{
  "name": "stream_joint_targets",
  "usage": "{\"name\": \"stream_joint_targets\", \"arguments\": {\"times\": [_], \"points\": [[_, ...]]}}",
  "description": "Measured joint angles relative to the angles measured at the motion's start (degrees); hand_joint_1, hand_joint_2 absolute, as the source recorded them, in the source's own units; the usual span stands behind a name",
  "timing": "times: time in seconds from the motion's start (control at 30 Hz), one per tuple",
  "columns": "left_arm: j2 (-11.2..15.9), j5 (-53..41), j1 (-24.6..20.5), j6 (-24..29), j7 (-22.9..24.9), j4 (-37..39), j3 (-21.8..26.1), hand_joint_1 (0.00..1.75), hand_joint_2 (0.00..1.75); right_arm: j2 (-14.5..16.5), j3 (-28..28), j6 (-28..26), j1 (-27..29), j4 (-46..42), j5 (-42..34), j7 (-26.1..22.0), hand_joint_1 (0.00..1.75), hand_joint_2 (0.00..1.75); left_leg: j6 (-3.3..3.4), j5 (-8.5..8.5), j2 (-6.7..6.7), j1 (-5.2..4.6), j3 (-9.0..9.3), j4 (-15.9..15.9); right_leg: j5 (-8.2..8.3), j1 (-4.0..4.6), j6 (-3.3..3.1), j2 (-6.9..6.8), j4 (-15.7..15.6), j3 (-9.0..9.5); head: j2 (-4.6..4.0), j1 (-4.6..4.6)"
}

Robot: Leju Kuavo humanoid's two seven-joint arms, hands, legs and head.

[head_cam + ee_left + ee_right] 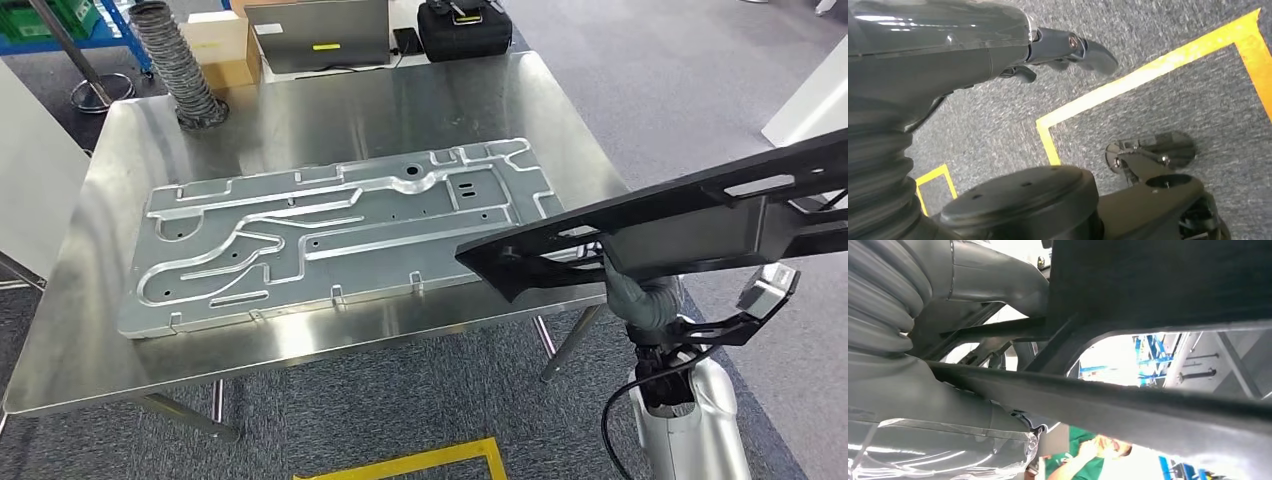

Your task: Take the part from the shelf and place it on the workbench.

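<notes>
The black frame part (690,215) runs off the picture's right side, hanging over the bench's (330,110) near right corner above a grooved metal plate (330,235). The right hand (640,295) grips it from beneath, fingers mostly hidden. The left hand (1068,50) hangs empty, fingers loosely apart.

Black part (690,215) — silver workbench (330,105), grey carpet (620,60) — yellow floor tape (1148,75).

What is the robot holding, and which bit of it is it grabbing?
The right hand grips a long, flat black frame part from underneath, near its middle, beside the steel workbench. The left hand holds nothing.
</notes>
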Motion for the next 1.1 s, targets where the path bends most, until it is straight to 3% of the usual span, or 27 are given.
{"name": "stream_joint_targets", "arguments": {"times": [0.07,0.1,0.13,0.2,0.23,0.27,0.4,0.47,0.53,0.57,0.6,0.63,0.7,0.77,0.87,0.93,1.0,1.07,1.1], "points": [[0.0,0.0,0.1,0.0,0.0,0.0,0.0,0.00,1.75,-0.3,0.0,0.0,0.1,0.4,-0.1,0.0,1.31,1.75,0.18,-0.74,-0.02,-0.09,0.75,0.0,-1.21,-0.16,0.33,-0.01,6.8,-4.95,0.00,0.00],[0.0,0.0,0.1,0.0,0.0,0.0,0.0,0.00,1.75,-0.5,0.0,0.0,0.2,0.6,-0.2,0.0,1.31,1.75,0.15,-1.19,-0.05,-0.12,1.26,0.1,-0.10,-0.23,0.46,-0.02,7.3,-6.15,0.00,0.00],[0.0,0.0,0.2,0.0,-0.1,0.0,0.0,0.00,1.75,-0.6,0.0,0.0,0.2,0.8,-0.2,0.0,1.31,1.75,0.03,-1.72,-0.10,-0.11,1.88,0.3,2.15,-0.28,0.53,-0.04,5.6,-6.17,0.00,0.00],[0.0,0.0,0.3,-0.1,-0.2,0.0,0.0,0.00,1.75,-0.9,0.0,0.0,0.2,1.0,-0.2,0.0,1.31,1.75,-0.42,-3.03,-0.16,-0.12,2.99,0.7,7.51,-0.30,0.42,-0.10,-1.4,-4.03,0.00,0.01],[0.0,0.0,0.4,-0.2,-0.4,0.0,0.0,0.00,1.75,-0.9,0.0,0.0,0.1,1.2,-0.1,0.0,1.31,1.75,-0.74,-3.66,-0.18,-0.21,3.19,1.2,8.88,-0.23,0.18,-0.12,-4.4,-2.94,0.00,0.01],[0.0,0.1,0.4,-0.2,-0.6,0.0,0.1,0.00,1.75,-1.0,0.0,-0.1,0.1,1.4,0.1,0.1,1.31,1.75,-1.01,-4.14,-0.17,-0.30,3.14,1.5,9.29,-0.17,-0.18,-0.12,-6.2,-2.38,0.00,0.00],[0.1,0.2,0.3,-0.3,-1.3,0.0,0.2,0.00,1.75,-1.3,0.2,-0.4,-0.5,2.3,1.3,0.3,1.31,1.75,-1.84,-5.31,-0.08,-0.49,2.74,2.3,8.13,-0.23,-1.53,0.00,-7.0,-2.18,0.00,0.00],[0.1,0.3,0.2,-0.3,-1.6,-0.1,0.2,0.00,1.75,-1.6,0.5,-0.8,-1.4,3.1,2.1,0.3,1.31,1.75,-2.45,-7.47,-0.07,-0.36,0.89,6.4,7.78,-0.46,-2.06,-0.10,-7.3,-1.56,0.00,-0.01],[0.1,0.4,0.2,-0.4,-1.8,-0.1,0.2,0.00,1.75,-1.9,0.8,-1.1,-2.5,4.2,2.6,0.2,1.31,1.75,-2.94,-10.37,-0.07,-0.03,-3.91,14.9,7.47,-0.49,-2.31,-0.20,-7.4,-1.24,0.00,-0.01],[0.1,0.5,0.1,-0.4,-1.9,-0.1,0.3,0.00,1.75,-2.1,0.9,-1.2,-2.8,4.7,2.8,0.2,1.31,1.75,-3.10,-11.04,-0.06,0.13,-6.24,18.4,7.32,-0.50,-2.31,-0.24,-7.4,-1.10,0.00,-0.01],[0.1,0.6,0.0,-0.5,-2.0,-0.1,0.3,0.00,1.75,-2.3,1.0,-1.3,-3.1,5.3,3.1,0.2,1.31,1.75,-3.20,-10.62,-0.06,0.26,-7.70,20.1,7.17,-0.51,-2.28,-0.27,-7.4,-0.91,0.00,-0.01],[0.1,0.6,-0.1,-0.5,-2.0,-0.1,0.3,0.00,1.75,-2.4,1.2,-1.4,-3.3,5.9,3.5,0.2,1.31,1.75,-3.23,-9.01,-0.05,0.36,-7.96,19.4,7.02,-0.55,-2.22,-0.26,-7.4,-0.64,0.00,-0.01],[0.1,0.6,0.0,-0.4,-1.9,-0.1,0.3,0.00,1.75,-2.6,1.5,-1.8,-4.2,7.0,4.5,0.2,1.31,1.75,-3.01,-3.75,-0.02,0.50,-5.71,12.4,6.70,-0.63,-1.96,-0.08,-7.4,-0.01,0.00,-0.01],[0.0,0.6,0.1,-0.4,-1.8,-0.1,0.4,0.00,1.75,-2.9,1.6,-2.3,-5.9,8.5,5.5,0.2,1.31,1.75,-2.56,-0.71,0.00,0.36,-3.33,5.6,6.57,-0.51,-1.38,0.22,-7.3,0.13,0.00,-0.01],[-0.1,0.5,0.1,-0.5,-1.7,-0.1,0.4,0.00,1.75,-3.8,1.8,-3.6,-8.7,11.1,7.2,0.3,1.31,1.75,-1.67,-0.74,-0.12,0.13,-2.84,3.3,6.94,-0.38,-0.16,0.32,-7.6,-0.29,0.00,0.00],[-0.3,0.2,0.1,-0.7,-1.7,-0.1,0.4,0.00,1.75,-4.5,1.8,-5.1,-10.6,12.4,9.1,0.3,1.31,1.75,-0.87,-0.27,-0.19,0.25,-2.63,2.8,6.31,-0.53,0.44,0.16,-6.8,-0.63,0.00,0.00],[-0.5,-0.1,0.1,-0.9,-1.7,-0.1,0.5,0.00,1.75,-5.4,1.8,-7.4,-12.5,13.8,12.3,0.1,1.31,1.75,-0.27,0.02,-0.16,0.24,-2.34,2.3,3.51,-0.59,0.68,0.08,-1.6,-3.05,0.00,0.00],[-0.6,-0.4,0.1,-1.0,-1.7,-0.1,0.5,0.00,1.75,-6.6,1.9,-9.4,-14.2,15.5,15.3,0.0,1.31,1.75,0.05,-0.04,-0.16,-0.05,-2.32,2.3,0.50,-0.53,0.82,0.08,6.1,-6.94,0.00,0.00],[-0.6,-0.5,0.2,-1.0,-1.7,-0.1,0.5,0.00,1.75,-7.2,1.9,-10.1,-14.9,16.5,16.5,-0.1,1.31,1.75,0.17,-0.10,-0.19,-0.19,-2.28,2.4,0.23,-0.50,0.84,0.08,8.2,-8.15,0.00,0.00]]}}
